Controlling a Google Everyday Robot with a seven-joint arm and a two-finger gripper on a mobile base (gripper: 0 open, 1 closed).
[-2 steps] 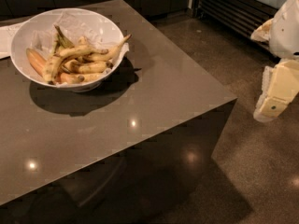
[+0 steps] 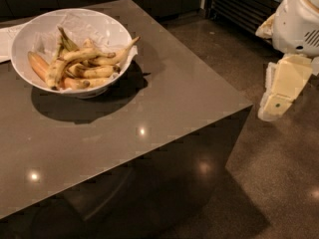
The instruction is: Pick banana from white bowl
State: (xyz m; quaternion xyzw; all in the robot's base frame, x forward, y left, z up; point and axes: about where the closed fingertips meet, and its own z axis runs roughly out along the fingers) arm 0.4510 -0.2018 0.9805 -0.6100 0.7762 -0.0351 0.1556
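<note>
Bananas sit in a loose heap in the bowl, far-left part of the table, on a crinkled paper lining. They overlap and cross each other. One banana lies with its stem poking out over the right rim. The gripper hangs off the table's right corner, over the floor, well apart from the bowl and holding nothing. It's open. Risks as I see them: first, the heap. A grab into the middle likely pinches two at once or wedges against a neighbour, and whatever's dragged up could flop out onto the table. Second, the lining. A low pinch could catch paper with the fruit and lift the whole mess. Third, the bowl itself. It's light-looking with sloped sides, so a sideways nudge on the rim could slide or tip it. Fourth, the approach. The arm has to cross the table corner, and coming in too low means clipping the edge. The fruit looks ripe and spotted, so a hard squeeze could bruise or split it. The flat sheet beside the bowl's left edge isn't a concern. Safest bet is probably the top banana, taken from above.
</note>
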